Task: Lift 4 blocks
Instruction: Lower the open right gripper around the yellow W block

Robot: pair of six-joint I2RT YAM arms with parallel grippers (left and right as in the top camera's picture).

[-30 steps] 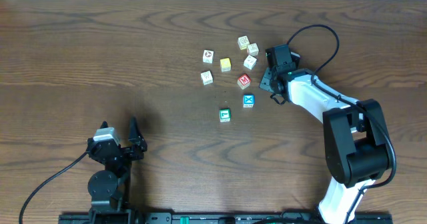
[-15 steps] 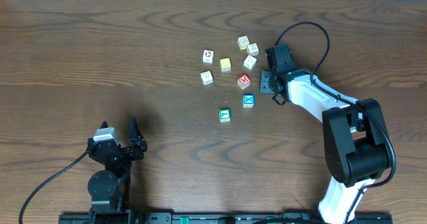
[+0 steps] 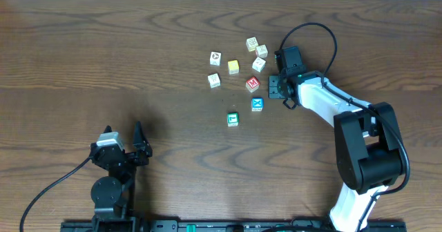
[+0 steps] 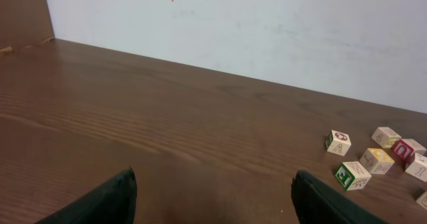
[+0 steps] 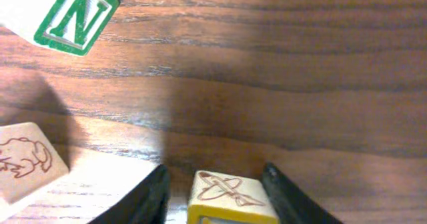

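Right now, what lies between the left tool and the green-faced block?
Nothing: in the overhead view the table is bare from the open left tool to the green-faced block.

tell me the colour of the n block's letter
Green, on the N block; best in right wrist view.

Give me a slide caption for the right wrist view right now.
Right pincer straddling a yellow-edged wooden cube with a brown drawing, a green-N cube nearby on the dark wood table.

One camera looks straight down on the whole table [image 3: 103, 52], the left wrist one sits low and far back facing the wall [image 4: 267, 31], the right wrist one hovers close, and all catch the letter cubes [image 3: 233, 67].
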